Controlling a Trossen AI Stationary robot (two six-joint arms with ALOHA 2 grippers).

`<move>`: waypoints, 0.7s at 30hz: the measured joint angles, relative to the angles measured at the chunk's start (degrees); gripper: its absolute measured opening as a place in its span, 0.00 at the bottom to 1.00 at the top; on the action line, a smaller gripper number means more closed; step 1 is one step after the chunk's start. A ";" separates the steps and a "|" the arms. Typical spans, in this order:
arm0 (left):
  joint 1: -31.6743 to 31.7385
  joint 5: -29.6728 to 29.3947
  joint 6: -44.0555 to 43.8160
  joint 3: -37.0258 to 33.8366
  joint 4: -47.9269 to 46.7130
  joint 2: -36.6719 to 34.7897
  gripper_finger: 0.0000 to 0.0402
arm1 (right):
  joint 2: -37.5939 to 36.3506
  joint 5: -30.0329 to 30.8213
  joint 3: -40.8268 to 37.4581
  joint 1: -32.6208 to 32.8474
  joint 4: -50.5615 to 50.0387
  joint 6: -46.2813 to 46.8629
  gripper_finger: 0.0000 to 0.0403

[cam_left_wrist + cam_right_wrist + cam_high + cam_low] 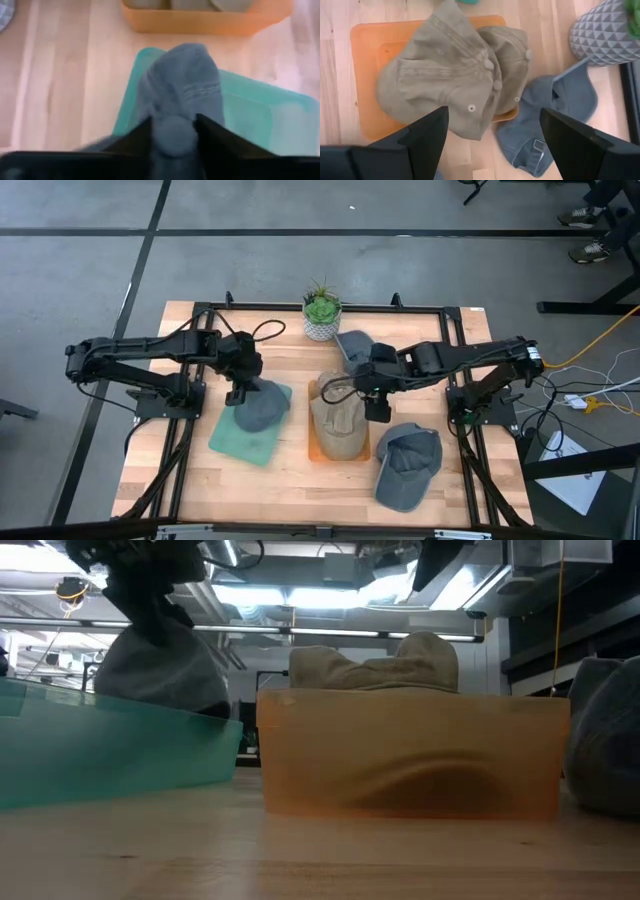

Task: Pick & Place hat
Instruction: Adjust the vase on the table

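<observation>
A grey-blue hat (265, 408) lies in a teal tray (240, 442) left of the table's middle. My left gripper (238, 394) is over the hat's left end, shut on it; in the low view the hat (160, 670) rises under the gripper (150, 610) above the tray's wall (100, 750). Beside it stands an orange tray (316, 452) holding tan hats (338, 425). My right gripper (492, 132) hangs open above the tan hats (445, 75), touching nothing. My left gripper pinches a bunched-up part of the grey-blue hat's crown (172, 137) between its two fingers (142, 137). The fingers slant down from above and from the table's left. The rest of the hat (185, 85) lies ahead of the fingers on the teal tray (260, 115).
A potted plant (321, 315) stands at the far edge, with a blue hat (352, 345) on the table beside it. Another blue hat (408, 465) lies near the front right. A dark frame (200, 308) runs round the table top.
</observation>
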 joint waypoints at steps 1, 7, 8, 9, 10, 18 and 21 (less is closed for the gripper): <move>-0.02 0.62 -0.62 0.00 0.34 -0.10 0.24 | -0.33 0.33 0.00 0.02 -0.07 -0.02 0.77; 0.00 0.58 -14.15 0.00 1.76 -2.34 0.04 | -1.85 1.17 0.00 0.02 -1.30 0.44 0.77; 0.00 0.54 -17.67 0.00 1.78 -2.84 0.04 | -2.02 1.66 0.00 0.02 -1.44 0.46 0.77; 0.00 0.34 -21.67 0.00 1.76 -3.33 0.04 | -2.06 1.93 0.00 0.02 -1.80 0.48 0.77; 0.00 0.27 -25.46 0.00 1.67 -3.77 0.04 | -2.06 1.92 0.00 0.02 -2.16 0.48 0.77; 0.00 0.66 -37.51 -0.09 -2.50 -5.50 0.03 | -2.08 1.92 0.00 0.02 -3.62 0.44 0.77; 0.00 1.47 -37.83 -1.63 -1.52 -5.49 0.04 | -2.08 1.92 0.00 0.02 -4.35 0.44 0.77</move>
